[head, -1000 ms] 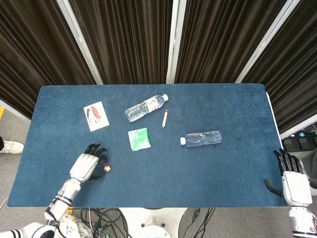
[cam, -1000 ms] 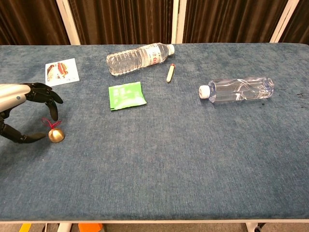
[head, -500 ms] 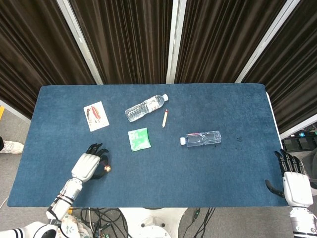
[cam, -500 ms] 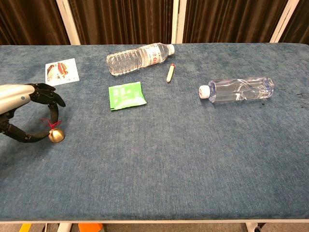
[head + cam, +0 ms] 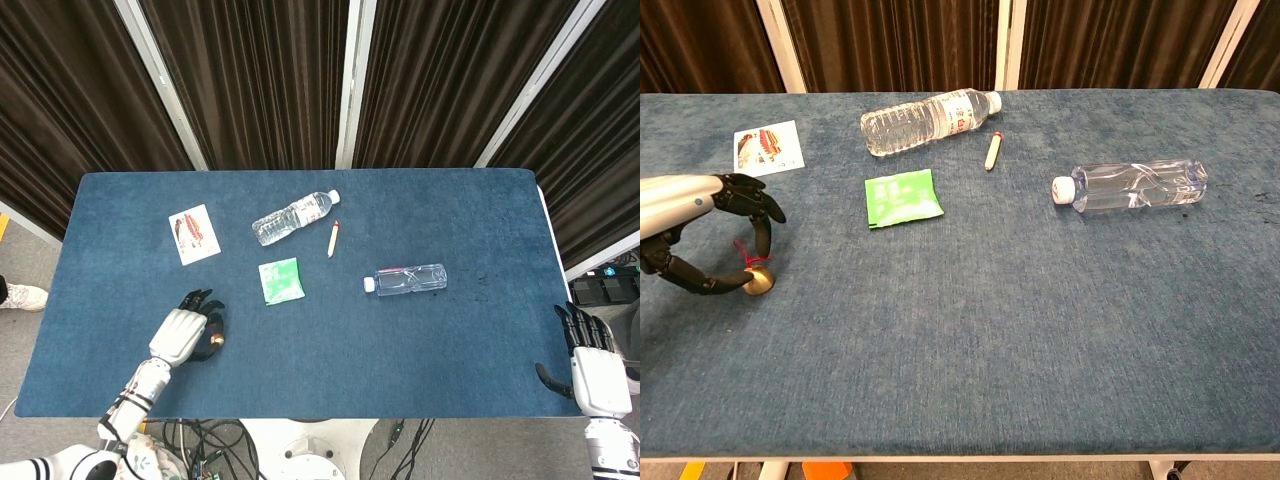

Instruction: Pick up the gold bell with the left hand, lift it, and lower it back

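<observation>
The gold bell (image 5: pixel 758 283) is seen at the left edge of the chest view, low-mid frame, resting on the blue table (image 5: pixel 980 330). It is small, round and shiny w/ a brassy gold body; a thin red string loop (image 5: pixel 744 249) is tied at its top and is partly hidden behind a dark finger. In the head view the bell (image 5: pixel 215 342) is mostly covered by the hand, w/ only a small glint shown at lower left.

The left hand (image 5: pixel 710 235) is curled around the bell: dark fingers (image 5: pixel 762 240) are arched down over its top and the thumb is brought in from below-left, its tip touching the bell's side. The bell appears pinched btwn thumb and finger, though it is not yet raised off the cloth.

The right hand (image 5: pixel 594 365) is seen at the lower right corner of the head view, off the table edge, fingers apart and nothing held.

Elsewhere on the table: a green packet (image 5: pixel 902 196) at upper-centre, and a picture card (image 5: pixel 767 147) at upper left.
</observation>
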`<action>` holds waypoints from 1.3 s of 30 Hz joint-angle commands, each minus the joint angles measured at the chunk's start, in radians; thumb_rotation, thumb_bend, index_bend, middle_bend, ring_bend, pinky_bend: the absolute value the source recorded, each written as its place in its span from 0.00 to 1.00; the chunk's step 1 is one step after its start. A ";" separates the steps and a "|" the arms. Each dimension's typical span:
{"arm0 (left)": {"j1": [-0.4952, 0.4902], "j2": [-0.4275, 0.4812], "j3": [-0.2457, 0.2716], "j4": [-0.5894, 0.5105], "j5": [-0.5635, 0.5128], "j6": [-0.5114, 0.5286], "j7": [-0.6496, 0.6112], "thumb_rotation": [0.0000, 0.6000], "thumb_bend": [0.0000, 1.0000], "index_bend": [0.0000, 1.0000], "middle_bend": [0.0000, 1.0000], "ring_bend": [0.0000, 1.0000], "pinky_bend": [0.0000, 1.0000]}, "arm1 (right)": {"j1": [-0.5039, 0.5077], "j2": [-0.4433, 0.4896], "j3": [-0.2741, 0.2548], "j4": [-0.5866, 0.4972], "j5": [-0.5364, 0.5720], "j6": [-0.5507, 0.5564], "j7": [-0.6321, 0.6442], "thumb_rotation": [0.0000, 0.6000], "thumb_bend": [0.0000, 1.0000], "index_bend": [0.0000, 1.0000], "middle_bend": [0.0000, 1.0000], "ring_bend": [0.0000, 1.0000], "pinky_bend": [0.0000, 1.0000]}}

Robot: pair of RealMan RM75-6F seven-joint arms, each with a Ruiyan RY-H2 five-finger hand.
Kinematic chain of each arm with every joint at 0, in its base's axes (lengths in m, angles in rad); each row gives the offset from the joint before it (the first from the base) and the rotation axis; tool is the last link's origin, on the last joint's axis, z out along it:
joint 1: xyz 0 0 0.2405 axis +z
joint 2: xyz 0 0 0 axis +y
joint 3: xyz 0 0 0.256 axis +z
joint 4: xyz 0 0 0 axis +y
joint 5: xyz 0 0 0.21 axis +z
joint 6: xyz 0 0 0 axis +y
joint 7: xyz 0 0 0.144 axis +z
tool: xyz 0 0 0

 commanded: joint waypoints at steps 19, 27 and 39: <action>-0.003 -0.003 0.000 0.000 -0.032 0.006 0.022 1.00 0.36 0.53 0.24 0.02 0.04 | 0.001 0.001 0.000 -0.004 -0.003 0.000 -0.002 1.00 0.17 0.00 0.00 0.00 0.00; -0.001 -0.004 0.005 -0.002 -0.033 0.010 0.024 1.00 0.37 0.53 0.24 0.02 0.04 | 0.000 0.001 0.000 -0.004 -0.004 0.002 -0.002 1.00 0.17 0.00 0.00 0.00 0.00; -0.009 -0.009 0.004 0.005 -0.039 0.003 0.022 1.00 0.37 0.54 0.25 0.02 0.04 | -0.001 0.000 0.000 0.002 -0.001 0.000 0.002 1.00 0.17 0.00 0.00 0.00 0.00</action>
